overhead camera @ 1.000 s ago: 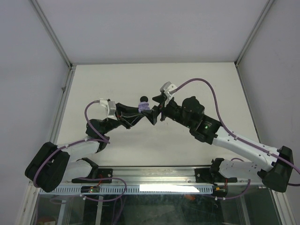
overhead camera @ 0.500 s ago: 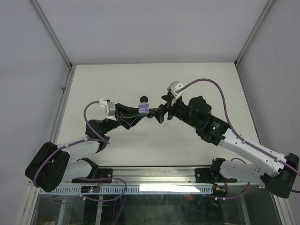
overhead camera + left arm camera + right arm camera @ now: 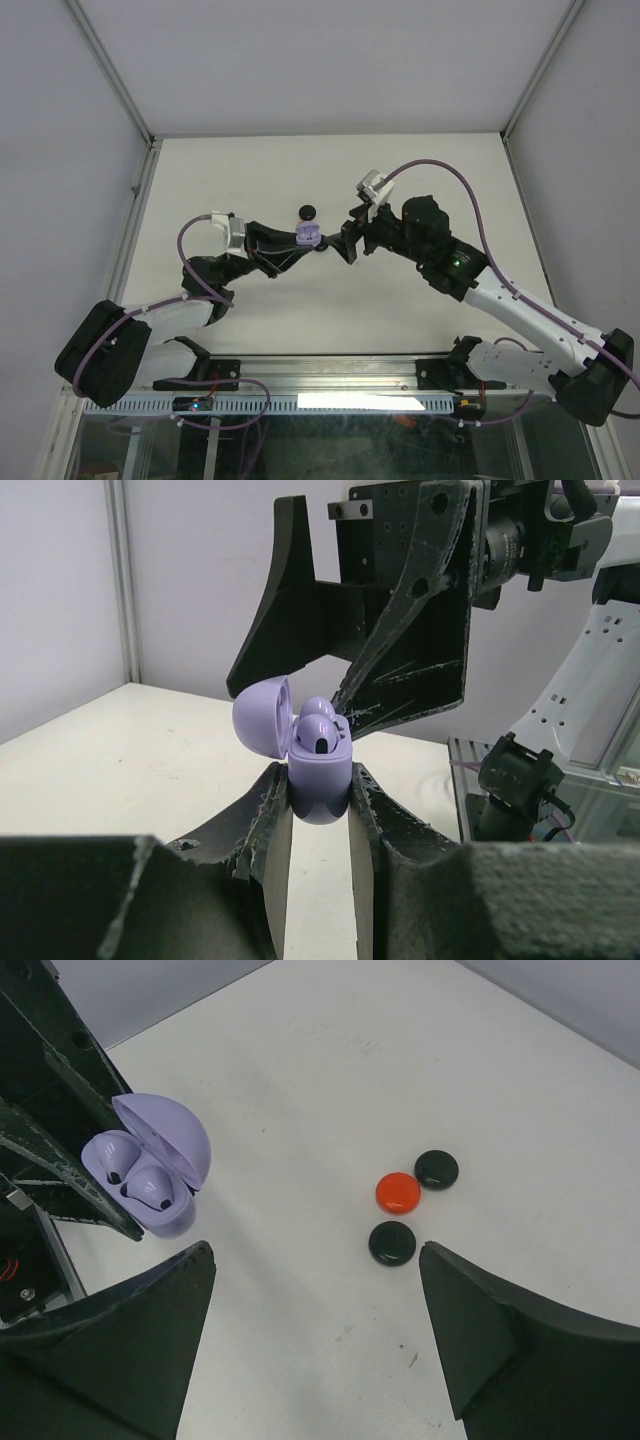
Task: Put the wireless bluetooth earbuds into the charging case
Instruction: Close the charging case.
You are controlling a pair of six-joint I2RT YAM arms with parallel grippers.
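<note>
1. We judged the lilac earbuds (image 3: 135,1175) to be very light, hard-shelled and glossy. That made them likely to slip or flick away, so a soft pinch across the bulb looked safest.
2. We took the lilac charging case (image 3: 318,770) for a light, rigid plastic shell with a rounded, smooth body. Gripping it low on the flanks would leave the hinge and wells free.
3. The left pincer (image 3: 318,782) was closed on those flanks. It held the case upright above the counter (image 3: 400,1060), with the domed lid swung open.
4. Both earbuds sat side by side in the case's wells, each showing a dark spot. We could not tell whether they were pressed fully home.
5. The right pincer (image 3: 315,1252) stood wide open and held nothing, just beside the open case.
6. On the counter, a red round case (image 3: 398,1192) lay close between two black round cases (image 3: 392,1243), well apart from the held case.
</note>
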